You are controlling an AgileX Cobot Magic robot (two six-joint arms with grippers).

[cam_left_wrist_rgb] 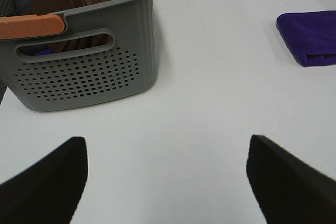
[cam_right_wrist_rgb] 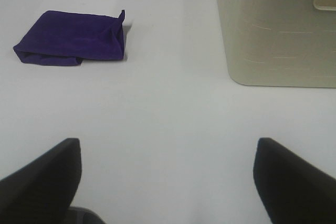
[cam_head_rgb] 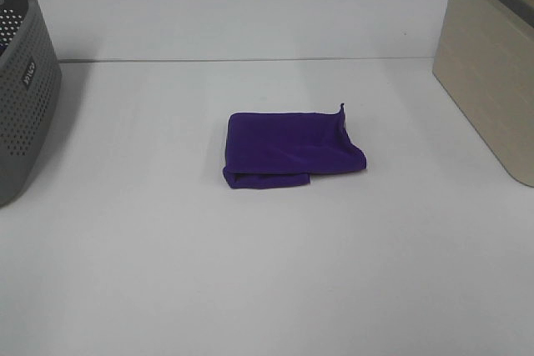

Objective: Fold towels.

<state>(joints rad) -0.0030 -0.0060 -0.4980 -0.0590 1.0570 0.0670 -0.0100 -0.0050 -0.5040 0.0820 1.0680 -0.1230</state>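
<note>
Exterior high view: purple towel (cam_head_rgb: 292,149) sitting dead centre of the frame on the white bench (cam_head_rgb: 267,273), already folded down into a compact rectangle. Not super tidy though: a lower layer pokes out along the bottom left edge, and one corner sticks up at the upper right of the bundle. No white tag visible from here.

Grey perforated laundry basket (cam_head_rgb: 25,89) at the left edge of the frame, beige bin (cam_head_rgb: 488,81) at the right edge, both well apart from the towel. No arms in this view at all.

Left wrist view: left gripper (cam_left_wrist_rgb: 168,182) with fingers (cam_left_wrist_rgb: 50,182) spread wide, nothing between them, just bare bench. Basket fills the upper left, with brownish and blue cloths piled inside and an orange handle piece on the rim. Towel only peeking in at the upper right edge.

Right wrist view: right gripper (cam_right_wrist_rgb: 168,182) also wide open and empty. Towel in the upper left of the frame, beige bin in the upper right.

Progress guess: folding of this one looks basically done, both arms well away from it. Probably left: dropping it in the beige bin, maybe, and pulling the next cloth out of the basket. Can't tell for sure from the pictures.
</note>
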